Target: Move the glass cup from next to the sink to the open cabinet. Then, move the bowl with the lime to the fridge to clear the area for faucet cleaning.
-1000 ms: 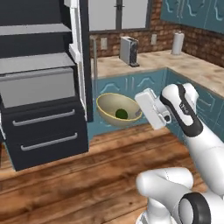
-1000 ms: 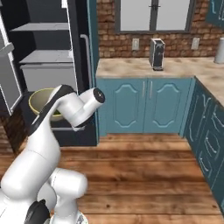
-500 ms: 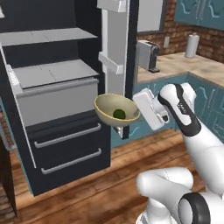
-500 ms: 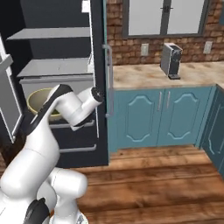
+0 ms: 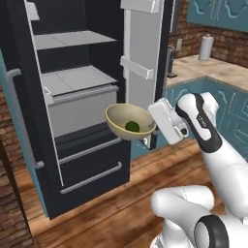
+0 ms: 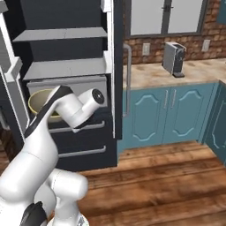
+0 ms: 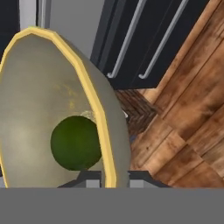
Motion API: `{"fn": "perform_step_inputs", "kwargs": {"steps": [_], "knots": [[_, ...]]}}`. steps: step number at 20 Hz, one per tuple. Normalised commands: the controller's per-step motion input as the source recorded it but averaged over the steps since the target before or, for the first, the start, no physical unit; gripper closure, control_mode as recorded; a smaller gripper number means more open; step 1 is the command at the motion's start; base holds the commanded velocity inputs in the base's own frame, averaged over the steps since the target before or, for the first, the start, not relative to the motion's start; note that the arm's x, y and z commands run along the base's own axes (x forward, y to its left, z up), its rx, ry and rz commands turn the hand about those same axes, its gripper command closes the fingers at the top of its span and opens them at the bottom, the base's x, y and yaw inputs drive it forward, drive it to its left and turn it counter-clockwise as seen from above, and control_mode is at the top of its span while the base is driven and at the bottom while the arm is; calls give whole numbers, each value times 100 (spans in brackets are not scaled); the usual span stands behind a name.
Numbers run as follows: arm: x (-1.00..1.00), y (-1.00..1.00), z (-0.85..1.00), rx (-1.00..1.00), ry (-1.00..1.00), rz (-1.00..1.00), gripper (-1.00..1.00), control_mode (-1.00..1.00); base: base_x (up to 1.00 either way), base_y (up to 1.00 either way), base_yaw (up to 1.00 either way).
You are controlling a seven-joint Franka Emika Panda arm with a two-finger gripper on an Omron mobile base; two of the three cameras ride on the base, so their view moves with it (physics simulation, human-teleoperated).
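Note:
I hold a yellow-rimmed bowl point(image 5: 127, 120) with a green lime point(image 5: 132, 126) in it, out in front of the open fridge point(image 5: 72, 82). My gripper point(image 5: 151, 130) is shut on the bowl's right rim, at about the height of the fridge's grey drawer point(image 5: 82, 104). From the right base view the bowl point(image 6: 39, 99) peeks out behind my arm, close to the drawer front. Seen from the hand, the bowl point(image 7: 35, 105) stands on edge with the lime point(image 7: 75, 142) low inside and the gripper point(image 7: 109, 177) pinching the rim. The glass cup is out of view.
The white fridge door point(image 5: 140, 63) stands open right of the bowl, with door shelves. Dark lower drawers point(image 5: 89, 162) sit below. Blue cabinets point(image 6: 154, 114) and a counter with a coffee machine point(image 6: 173, 57) lie to the right. A paper towel roll point(image 5: 207, 47) stands on the far counter.
The whole picture has shifted: the base has moved, and the open fridge is now closer and more central. The bowl stays in my gripper.

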Motion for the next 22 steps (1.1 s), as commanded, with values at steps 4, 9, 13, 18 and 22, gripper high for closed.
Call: {"fn": "perform_step_inputs", "kwargs": {"steps": [4,9,13,18,22], "knots": [[0,0,0,0,0,0,100,100,87,50,0],[0,0,0,0,0,0,100,100,59,63,0],[0,0,0,0,0,0,100,100,42,39,-3],[0,0,0,0,0,0,100,100,38,30,-3],[0,0,0,0,0,0,100,100,71,49,-1]]}}
